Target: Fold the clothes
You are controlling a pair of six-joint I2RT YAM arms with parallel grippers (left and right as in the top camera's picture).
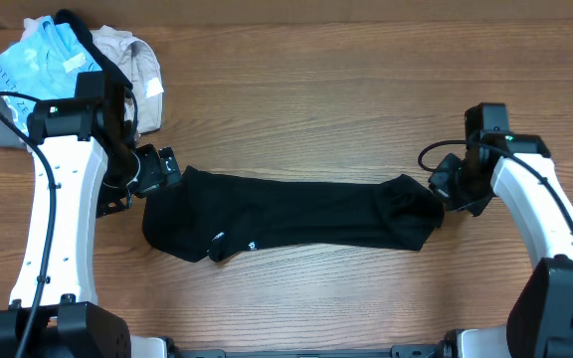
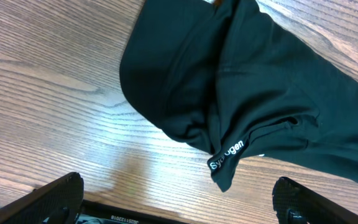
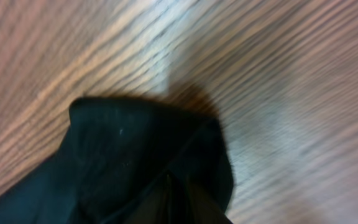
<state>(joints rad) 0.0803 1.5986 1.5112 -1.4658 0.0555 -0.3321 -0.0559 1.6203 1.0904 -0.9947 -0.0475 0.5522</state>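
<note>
- Well, the black T-shirt (image 1: pixel 286 214) lies on the table (image 1: pixel 316 109) as a long, rumpled band running from my left claw (image 1: pixel 167 167) across to my right claw (image 1: pixel 446 191).
- My left claw sits at the shirt's left end. In the left wrist view its fingers (image 2: pixel 61 193) are spread wide with nothing between them, and the cloth lies just ahead.
- A folded edge with the small white logo (image 2: pixel 227 155) points back toward that open claw; bare wood is on either side of it.
- My right claw is against the shirt's right end. The right wrist view is blurred and shows only bunched black fabric (image 3: pixel 142 168) over wood, but that claw is closed.
- Behind my left arm, at the far left corner, there is a heap of other garments: a light blue shirt (image 1: pixel 38 55) and a beige garment (image 1: pixel 137 65). The heap lies near the black shirt's left end but apart from it, with my left arm crossing between them.
- Nothing rests on top of the black shirt.
</note>
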